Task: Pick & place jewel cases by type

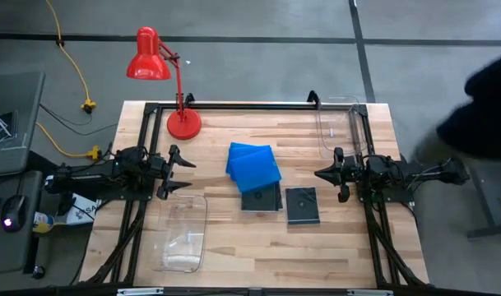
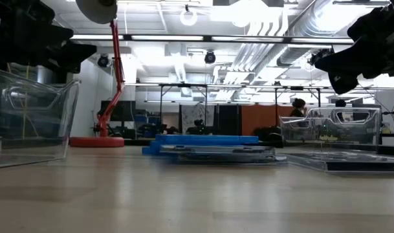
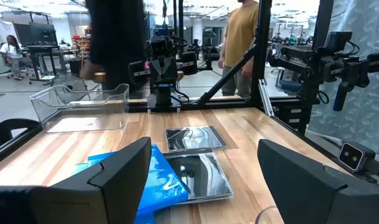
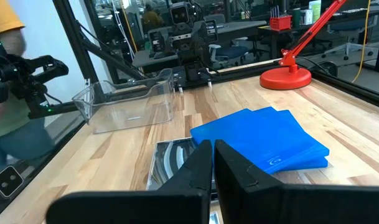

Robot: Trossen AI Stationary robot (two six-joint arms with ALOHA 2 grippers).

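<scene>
High view: fanned blue jewel cases (image 1: pixel 252 162), seemingly three.

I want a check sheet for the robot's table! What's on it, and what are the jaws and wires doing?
Surface: wooden table, bare around the middle pile.
Job's things: blue jewel cases stacked fanned at the centre; at least two dark jewel cases partly under them, another dark jewel case lying apart beside it.
Clutter: red desk lamp at a far corner; one clear bin near the left arm, another clear bin near the right arm, contents too faint to tell.
Grippers: left gripper jaws open, right gripper jaws shut, both above the table, holding nothing.
Cables: yellow cable on the floor.
Surroundings: people standing beyond the table.
</scene>
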